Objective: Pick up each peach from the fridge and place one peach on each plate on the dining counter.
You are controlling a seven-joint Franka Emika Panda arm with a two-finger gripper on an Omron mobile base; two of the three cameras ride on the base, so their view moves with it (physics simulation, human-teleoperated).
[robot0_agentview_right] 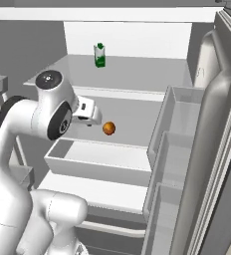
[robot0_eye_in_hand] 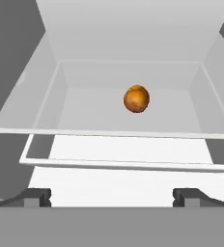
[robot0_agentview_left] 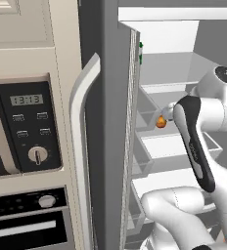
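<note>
Peach [robot0_eye_in_hand: 136, 98] mid-shelf, clear all round

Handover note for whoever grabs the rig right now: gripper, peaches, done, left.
Gripper: open, empty, inside the open fridge, aimed at the peach but short of it.
Peach: one in sight, on a middle fridge shelf, above the white drawer. A small green bottle stands on the shelf above.
Done: fridge doors open, arm reaching in. Nothing grasped.
Left: close on this peach, carry it to a plate on the dining counter, then find the second peach and do the same.
</note>
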